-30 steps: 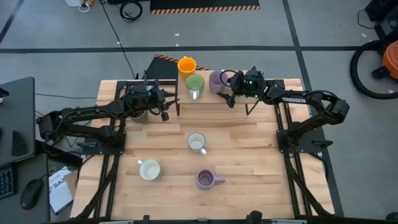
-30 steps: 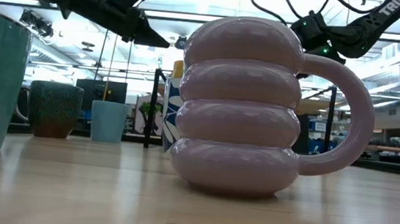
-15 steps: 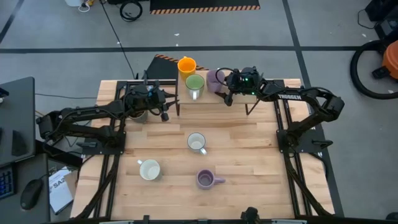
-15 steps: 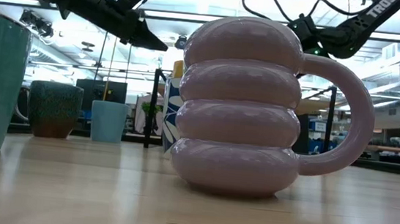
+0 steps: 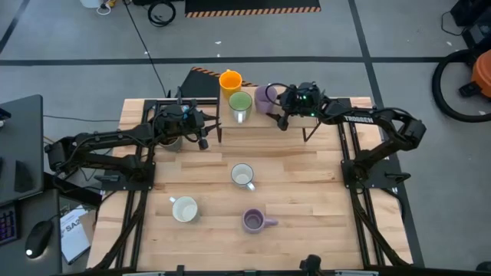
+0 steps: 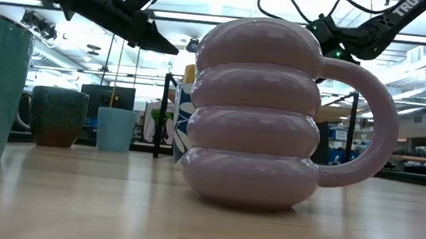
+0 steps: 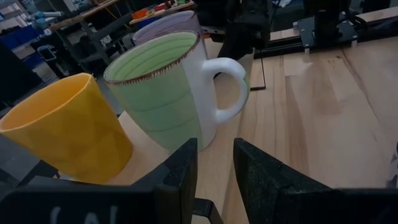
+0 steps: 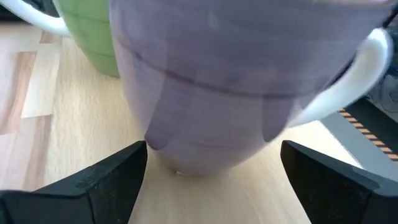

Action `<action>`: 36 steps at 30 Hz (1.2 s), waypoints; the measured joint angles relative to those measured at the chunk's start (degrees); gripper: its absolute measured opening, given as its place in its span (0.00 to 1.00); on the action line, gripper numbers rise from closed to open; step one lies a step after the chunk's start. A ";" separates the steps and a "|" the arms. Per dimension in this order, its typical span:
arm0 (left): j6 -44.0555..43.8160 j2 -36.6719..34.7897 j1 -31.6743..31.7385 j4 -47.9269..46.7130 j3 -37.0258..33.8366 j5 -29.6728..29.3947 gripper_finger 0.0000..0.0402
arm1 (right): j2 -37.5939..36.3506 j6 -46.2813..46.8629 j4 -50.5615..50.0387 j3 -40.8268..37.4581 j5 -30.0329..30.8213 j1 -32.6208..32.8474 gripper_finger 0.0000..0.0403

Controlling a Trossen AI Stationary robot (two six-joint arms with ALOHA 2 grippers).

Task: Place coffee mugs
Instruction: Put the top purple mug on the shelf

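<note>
Right gripper point(image 5: 281, 112), jaws wide, straddles pale purple mug point(image 5: 266, 98), not gripping; mug stands just beside green mug point(image 5: 240, 104). Left gripper point(image 5: 209, 138), jaws narrow and empty, near green mug.

Glossy ceramic ribbed purple mug point(image 6: 257, 112), smooth pale wood table point(image 5: 307, 192), matt orange mug point(image 7: 65, 127)

table point(image 5: 307, 192): light wood | vacuum point(image 5: 468, 80): floor, right | mouse point(image 5: 34, 244): desk, left
</note>
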 joint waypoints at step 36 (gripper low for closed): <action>0.32 0.01 0.00 0.87 0.00 -0.03 0.27 | -1.52 -0.80 4.30 0.02 -11.15 -4.39 0.93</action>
